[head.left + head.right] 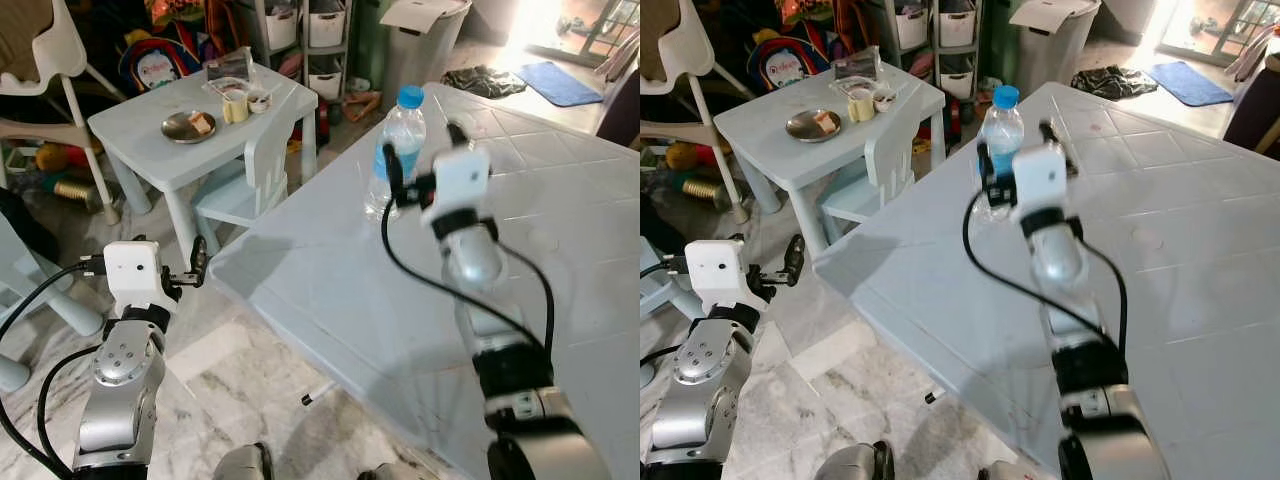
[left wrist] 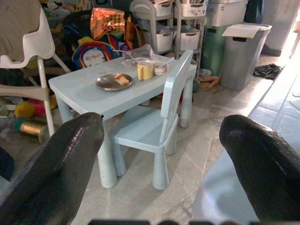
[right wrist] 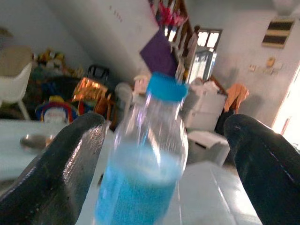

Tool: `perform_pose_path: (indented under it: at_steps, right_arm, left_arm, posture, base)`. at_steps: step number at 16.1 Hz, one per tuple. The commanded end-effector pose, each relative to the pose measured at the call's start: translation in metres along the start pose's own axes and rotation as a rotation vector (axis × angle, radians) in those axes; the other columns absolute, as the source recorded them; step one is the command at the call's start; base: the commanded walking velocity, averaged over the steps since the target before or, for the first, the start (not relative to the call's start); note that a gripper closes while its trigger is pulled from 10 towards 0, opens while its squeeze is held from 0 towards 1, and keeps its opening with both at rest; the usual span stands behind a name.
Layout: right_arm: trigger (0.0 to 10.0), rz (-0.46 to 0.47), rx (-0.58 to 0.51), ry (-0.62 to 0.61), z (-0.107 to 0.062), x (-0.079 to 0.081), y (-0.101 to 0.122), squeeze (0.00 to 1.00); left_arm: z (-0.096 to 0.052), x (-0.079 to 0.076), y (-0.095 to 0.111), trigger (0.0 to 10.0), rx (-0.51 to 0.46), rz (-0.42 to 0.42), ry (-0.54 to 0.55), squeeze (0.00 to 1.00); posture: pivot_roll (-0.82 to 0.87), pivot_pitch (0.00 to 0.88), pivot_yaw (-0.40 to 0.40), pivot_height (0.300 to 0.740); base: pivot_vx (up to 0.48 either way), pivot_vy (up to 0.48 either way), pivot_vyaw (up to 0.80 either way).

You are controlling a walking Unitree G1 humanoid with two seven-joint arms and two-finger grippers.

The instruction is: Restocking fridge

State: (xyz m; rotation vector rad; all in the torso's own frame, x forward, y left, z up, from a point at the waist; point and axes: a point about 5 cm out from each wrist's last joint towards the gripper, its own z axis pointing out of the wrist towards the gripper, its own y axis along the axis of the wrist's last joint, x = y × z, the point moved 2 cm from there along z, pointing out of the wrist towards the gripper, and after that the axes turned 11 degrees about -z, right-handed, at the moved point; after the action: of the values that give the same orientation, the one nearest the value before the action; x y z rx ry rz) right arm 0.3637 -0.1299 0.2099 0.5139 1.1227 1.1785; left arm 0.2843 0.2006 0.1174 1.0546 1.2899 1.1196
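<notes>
Up on the pale tiled table [image 1: 560, 200], the right gripper [image 1: 420, 165] spread wide around a water bottle [image 1: 397, 150].

Upright with a blue cap, the bottle stood near the table's 11 o'clock edge, between the black fingers [image 3: 70, 159], though contact could not be judged. At 9 o'clock the left gripper [image 1: 196, 262] hung wide and empty over the marble floor [image 1: 250, 390]. Toward 11 o'clock sat a small blue table [image 1: 150, 140] with a metal plate [image 1: 187, 126], a matching chair [image 2: 159, 117], storage shelves and a grey bin [image 2: 241, 51].

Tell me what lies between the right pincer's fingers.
The water bottle stands between the right pincer's open fingers, seen in the right wrist view.
</notes>
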Motion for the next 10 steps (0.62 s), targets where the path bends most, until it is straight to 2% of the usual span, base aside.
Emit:
perform_pose_path:
  at_steps: [1,4,6,9,10]
  right_arm:
    - [10.0,0.011,-0.016,-0.019,0.006,-0.006,0.006,0.00]
    - [10.0,0.045,-0.035,-0.003,0.019,-0.007,0.011,0.00]
    - [10.0,0.103,-0.017,0.003,0.032,-0.007,0.013,0.00]
    - [10.0,0.118,-0.013,0.009,0.043,-0.008,0.016,0.00]
    - [10.0,0.135,-0.008,0.020,0.053,-0.008,0.021,0.00]
  left_arm:
    - [-0.001,0.001,0.003,10.0,-0.004,0.016,-0.002,0.00]
    - [0.000,0.001,0.004,10.0,-0.005,0.021,-0.006,0.00]
    - [0.000,0.001,0.003,10.0,-0.002,0.026,-0.008,0.00]
    - [0.001,0.000,0.003,10.0,0.000,0.033,-0.017,0.00]
    - [0.000,0.001,0.003,10.0,0.004,0.040,-0.019,0.00]
  posture:
    - [0.00,0.076,0.007,0.740]
    - [0.01,0.074,0.007,0.740]
    - [0.01,0.075,0.010,0.740]
    - [0.02,0.075,0.011,0.740]
    - [0.02,0.076,0.014,0.740]
  base:
    - [0.000,0.000,0.00]
    - [0.000,0.000,0.00]
    - [0.000,0.000,0.00]
    - [0.000,0.000,0.00]
    - [0.000,0.000,0.00]
